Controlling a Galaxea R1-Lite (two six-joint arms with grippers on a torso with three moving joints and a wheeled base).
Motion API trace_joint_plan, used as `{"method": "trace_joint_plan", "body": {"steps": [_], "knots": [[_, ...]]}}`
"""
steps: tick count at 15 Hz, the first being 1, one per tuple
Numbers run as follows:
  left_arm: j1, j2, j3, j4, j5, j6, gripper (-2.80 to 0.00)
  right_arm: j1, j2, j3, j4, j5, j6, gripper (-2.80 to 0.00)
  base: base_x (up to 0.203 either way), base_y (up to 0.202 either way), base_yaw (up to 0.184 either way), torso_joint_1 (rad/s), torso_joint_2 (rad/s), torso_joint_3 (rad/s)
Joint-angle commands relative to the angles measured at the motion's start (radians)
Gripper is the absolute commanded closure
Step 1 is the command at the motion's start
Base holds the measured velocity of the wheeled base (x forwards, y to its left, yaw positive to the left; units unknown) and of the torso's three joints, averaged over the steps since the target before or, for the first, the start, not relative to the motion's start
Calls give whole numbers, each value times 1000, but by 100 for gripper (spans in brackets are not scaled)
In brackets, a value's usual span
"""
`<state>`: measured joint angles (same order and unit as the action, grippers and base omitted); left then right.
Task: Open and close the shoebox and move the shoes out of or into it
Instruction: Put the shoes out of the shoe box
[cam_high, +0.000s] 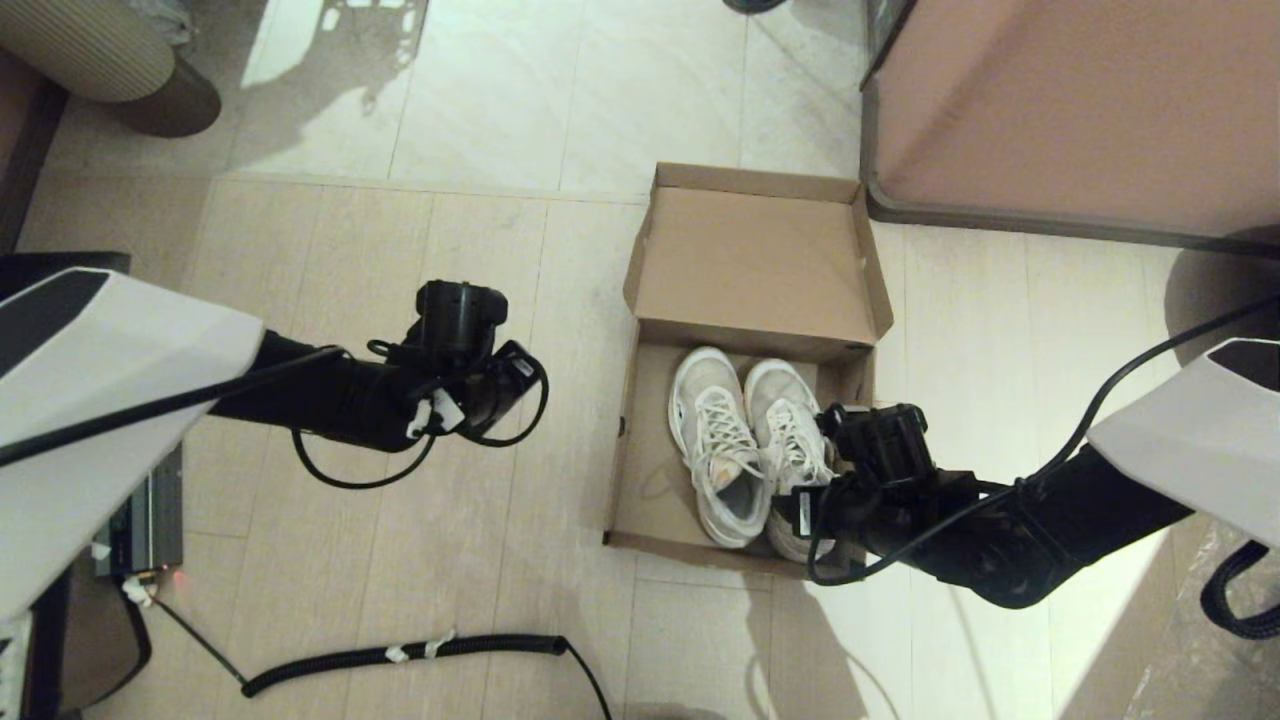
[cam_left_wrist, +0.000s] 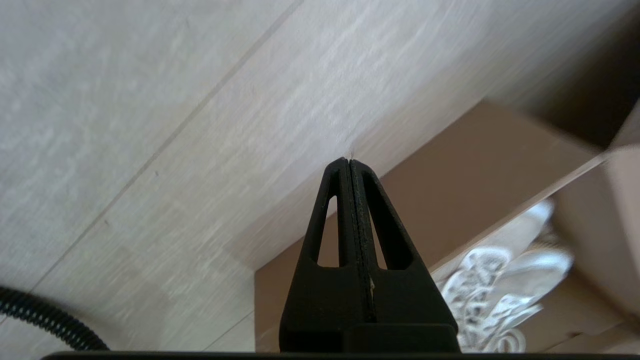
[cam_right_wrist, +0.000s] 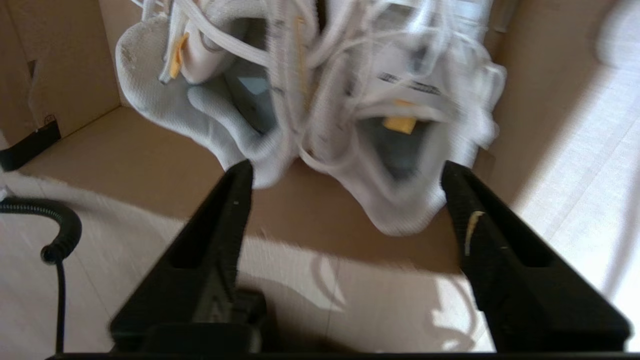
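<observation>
The shoebox (cam_high: 745, 370) sits open on the pale wood-look floor (cam_high: 480, 560), its hinged lid folded back and standing at the far side, toward the pinkish-brown cabinet (cam_high: 1080, 110). Inside it the pair of white sneakers (cam_high: 745, 440) lies side by side, toes pointing toward the lid and heels toward the robot, filling the right-hand part of the box and leaving bare cardboard on the left.

The right gripper (cam_right_wrist: 345, 185) hangs at the near right corner of the box, just behind the heels. Its jaws stand wide apart and hold nothing. In the right wrist view the heel of the right sneaker (cam_right_wrist: 400, 165) lies between the two fingertips, slightly beyond them, while the heel of the left sneaker (cam_right_wrist: 210, 100) lies just past the tip of the other finger (cam_right_wrist: 235, 185). Whether either fingertip touches the fabric cannot be told, since the shoes are blurred here. A black strip of tape (cam_right_wrist: 30, 145) shows on a box corner to the side.

The left gripper (cam_left_wrist: 349, 162) is above the floor well to the left of the box, apart from it, with its jaws pressed fully together and nothing between them. A coiled black cable (cam_high: 400, 655) lies on the floor nearer the robot.
</observation>
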<state>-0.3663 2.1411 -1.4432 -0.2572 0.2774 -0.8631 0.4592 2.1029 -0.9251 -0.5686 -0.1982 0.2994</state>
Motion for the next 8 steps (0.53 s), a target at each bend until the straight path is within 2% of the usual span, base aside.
{"method": "trace_joint_plan", "body": {"steps": [1,8], "knots": [[7,-42,3,-1,2,-6,0,2,93,-57,-2,-9,1,-280,0,0,0,0,0,0],[58,-136,66,-5,0,-12,0,30,270,-247,2,-89,0,-280,0,0,0,0,0,0]]}}
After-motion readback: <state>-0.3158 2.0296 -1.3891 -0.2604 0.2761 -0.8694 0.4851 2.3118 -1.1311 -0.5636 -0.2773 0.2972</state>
